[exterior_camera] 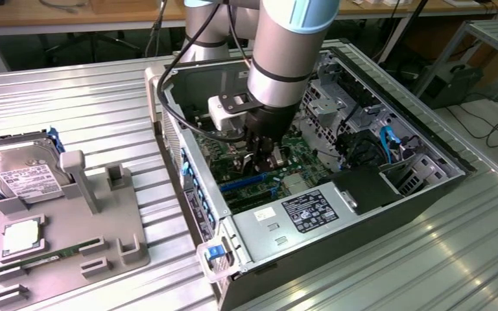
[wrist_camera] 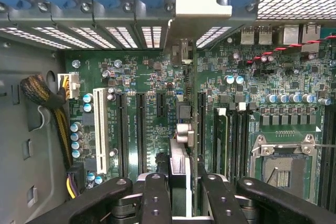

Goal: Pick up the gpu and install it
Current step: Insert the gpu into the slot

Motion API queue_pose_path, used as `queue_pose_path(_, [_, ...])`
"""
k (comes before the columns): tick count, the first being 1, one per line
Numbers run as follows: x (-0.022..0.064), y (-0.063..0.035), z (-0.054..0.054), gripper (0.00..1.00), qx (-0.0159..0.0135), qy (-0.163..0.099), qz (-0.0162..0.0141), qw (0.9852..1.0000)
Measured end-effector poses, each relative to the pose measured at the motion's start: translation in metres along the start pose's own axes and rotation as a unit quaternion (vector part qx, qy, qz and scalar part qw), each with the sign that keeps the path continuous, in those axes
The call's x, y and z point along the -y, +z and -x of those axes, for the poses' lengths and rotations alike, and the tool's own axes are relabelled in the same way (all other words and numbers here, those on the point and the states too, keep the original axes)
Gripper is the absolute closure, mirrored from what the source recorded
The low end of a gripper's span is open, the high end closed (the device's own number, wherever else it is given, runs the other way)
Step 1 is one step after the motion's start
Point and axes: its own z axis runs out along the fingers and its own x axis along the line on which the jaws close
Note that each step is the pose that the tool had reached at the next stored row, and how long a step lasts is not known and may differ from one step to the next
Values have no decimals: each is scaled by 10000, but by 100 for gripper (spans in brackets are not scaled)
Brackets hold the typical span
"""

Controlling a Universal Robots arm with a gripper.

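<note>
The gpu (wrist_camera: 188, 129) shows edge-on in the wrist view as a thin silvery-grey card standing upright over the green motherboard (wrist_camera: 152, 82). Its pale metal bracket (wrist_camera: 197, 3) lies against the case's rear slot openings. My gripper (wrist_camera: 181, 195) is shut on the card's near end, with a black finger (wrist_camera: 155, 198) on each side of it. In the exterior view my gripper (exterior_camera: 262, 159) reaches down inside the open computer case (exterior_camera: 422, 188), just above the motherboard (exterior_camera: 231, 162) and its blue slot (exterior_camera: 244, 184). I cannot tell whether the card sits fully in a slot.
A grey holder tray (exterior_camera: 67, 259) stands at the exterior view's left with a silver hard drive (exterior_camera: 20, 172), a processor (exterior_camera: 20, 236) and a green memory stick (exterior_camera: 46, 256). Inside the case are the power supply (exterior_camera: 305, 214), drive cages (exterior_camera: 336, 97), cables (wrist_camera: 42, 93) and the processor socket (wrist_camera: 283, 166).
</note>
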Motion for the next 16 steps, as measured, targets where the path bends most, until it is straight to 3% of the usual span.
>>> queue_pose_path(16, [-46, 138, -6, 71, 0, 0, 8, 10000])
